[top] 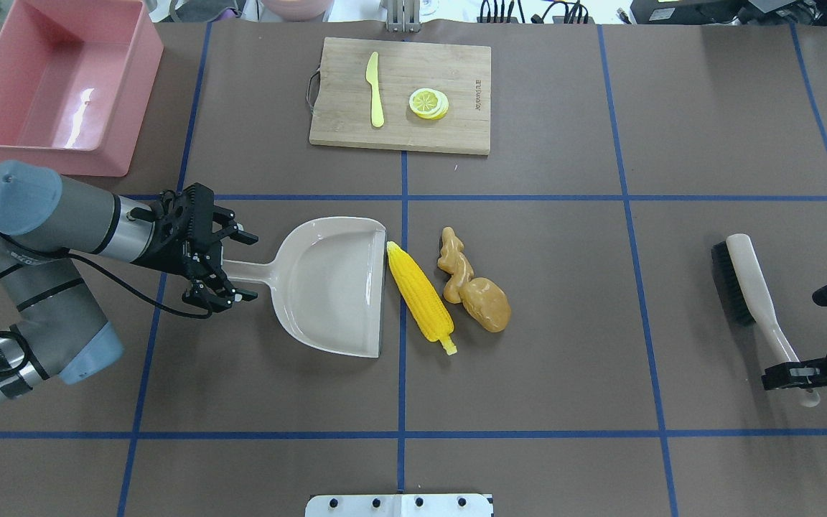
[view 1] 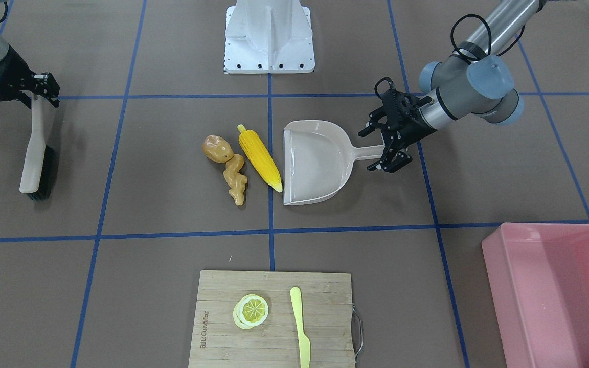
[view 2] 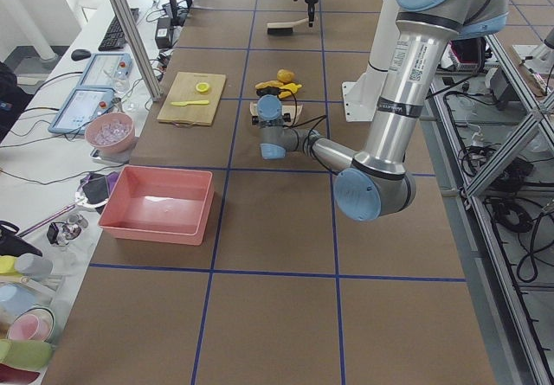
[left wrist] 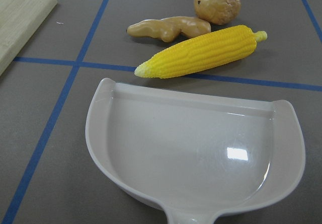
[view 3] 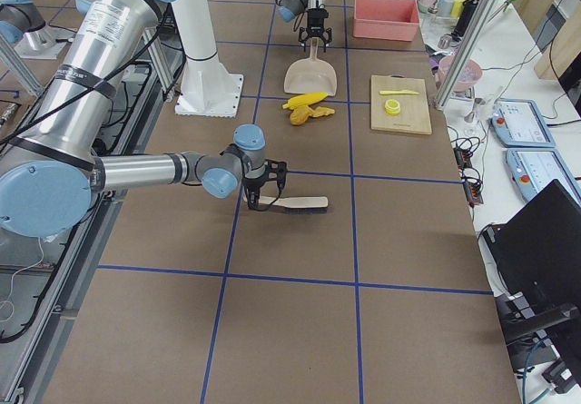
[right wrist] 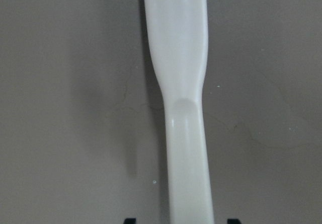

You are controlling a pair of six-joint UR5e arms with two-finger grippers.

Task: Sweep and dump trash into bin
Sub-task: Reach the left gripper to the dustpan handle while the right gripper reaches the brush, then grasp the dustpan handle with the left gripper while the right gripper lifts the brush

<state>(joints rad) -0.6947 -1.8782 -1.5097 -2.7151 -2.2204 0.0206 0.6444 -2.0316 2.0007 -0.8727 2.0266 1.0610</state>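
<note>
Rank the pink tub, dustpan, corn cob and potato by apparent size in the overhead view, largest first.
1. pink tub, partly cut off by the frame yet clearly largest
2. dustpan
3. corn cob
4. potato

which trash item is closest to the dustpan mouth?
The yellow corn cob: it lies along the open edge of the dustpan. The ginger root and potato sit beyond it, farther from the pan.

The front-facing view crops the pink bin (view 1: 504, 291) at its right and lower edges, and the yellow plastic knife (view 1: 297, 312) at its lower end. The left wrist view cuts off the dustpan (left wrist: 201, 148) handle. In the right wrist view the brush handle (right wrist: 183, 108) runs off top and bottom, and only two dark tips of the right gripper (right wrist: 180, 220) show.
</note>
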